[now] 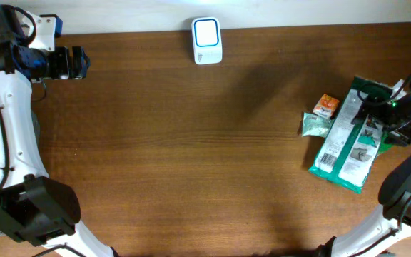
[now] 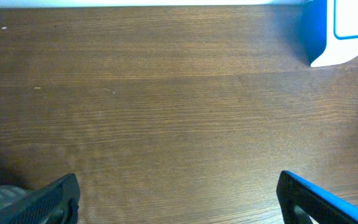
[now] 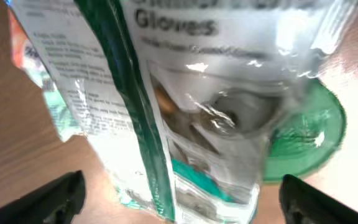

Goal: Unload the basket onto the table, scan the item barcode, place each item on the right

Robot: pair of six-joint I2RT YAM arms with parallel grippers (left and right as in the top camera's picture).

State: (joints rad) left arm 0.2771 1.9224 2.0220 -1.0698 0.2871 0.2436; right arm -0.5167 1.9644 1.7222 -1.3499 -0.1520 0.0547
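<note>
A green-and-white packet of gloves (image 1: pixel 348 139) lies flat at the table's right end, its long axis running roughly front to back, slightly slanted. The right gripper (image 3: pixel 180 190) hangs directly above it, jaws spread wide, holding nothing. The barcode scanner (image 1: pixel 207 40) stands well apart at the back edge. The left gripper (image 1: pixel 77 63), also spread and empty, is much farther off.

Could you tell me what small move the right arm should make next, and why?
Probably lower the right gripper and close it on the green-and-white plastic gloves packet. Its jaws stand wide open just above the packet, which lies on the brown wooden table, far from the white-and-blue scanner.
</note>
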